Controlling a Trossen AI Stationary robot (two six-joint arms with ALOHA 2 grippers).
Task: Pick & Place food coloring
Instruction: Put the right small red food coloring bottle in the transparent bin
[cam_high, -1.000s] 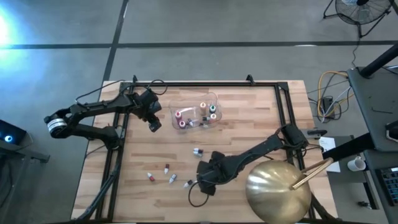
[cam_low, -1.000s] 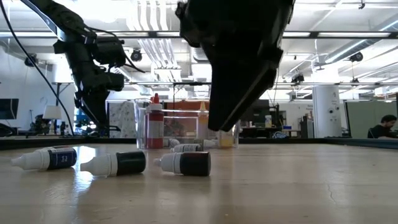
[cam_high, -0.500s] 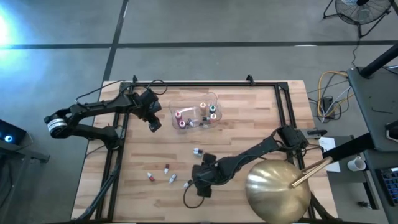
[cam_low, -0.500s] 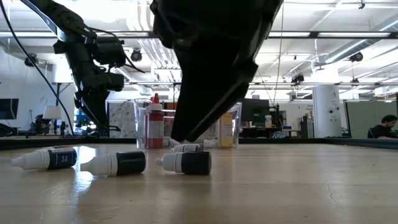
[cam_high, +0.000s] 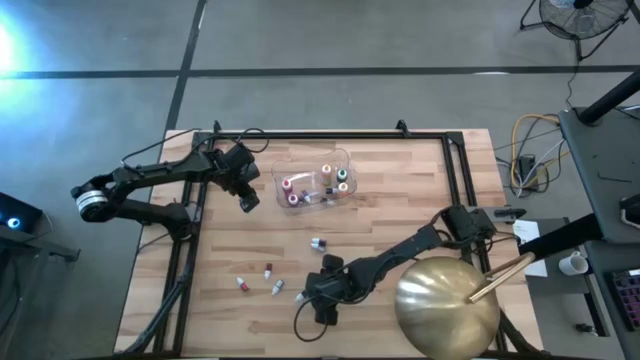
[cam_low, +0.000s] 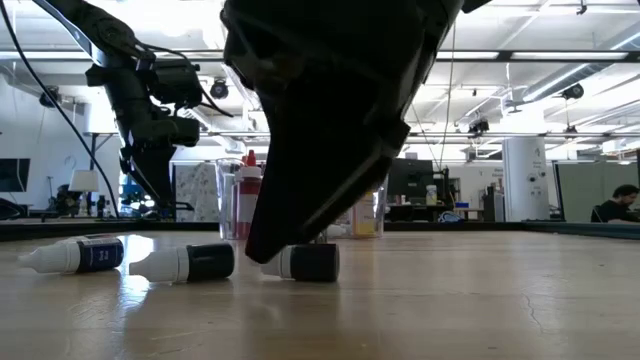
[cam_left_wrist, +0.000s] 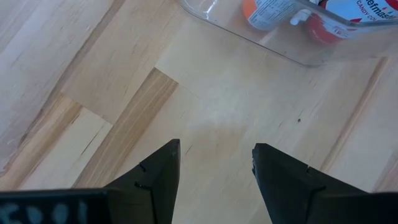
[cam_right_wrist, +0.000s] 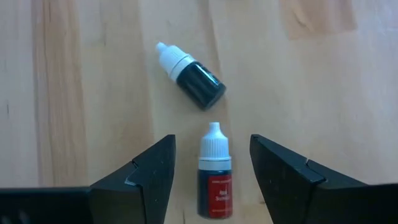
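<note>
High view, looking straight down: a pale wooden bench (cam_high: 400, 190) holds two dark robot arms. The right gripper (cam_high: 318, 297) is low over the front middle of the bench, beside a loose scatter of tiny food coloring bottles (cam_high: 268, 271). Three of these lie in a short row just to its left, another, the red-labelled bottle (cam_high: 300, 296), is at its fingertips, and two more lie together a little further back (cam_high: 318, 243).

Right wrist view: the fingers (cam_right_wrist: 144, 177) are spread wide, one on each side of the red-labelled bottle (cam_right_wrist: 214, 175), not touching it. This bottle has a dark body, a red label with small print, and a white dropper cap pointing away from the gripper. Just beyond it lies a second dark bottle (cam_right_wrist: 193, 78) with a white cap, set at a slant.

Low view, level with the bench top: three bottles lie on their sides with white caps pointing left. One has a blue label (cam_low: 75, 254); the other two are dark.

A clear plastic tub (cam_high: 312, 183) at the back middle holds more bottles, standing, with red, green and orange caps. The left gripper (cam_high: 244, 190) waits just left of the tub; the left wrist view shows its fingers (cam_left_wrist: 158, 177) apart and empty over bare wood. A large gold dome (cam_high: 447, 305) sits at the front right corner.
</note>
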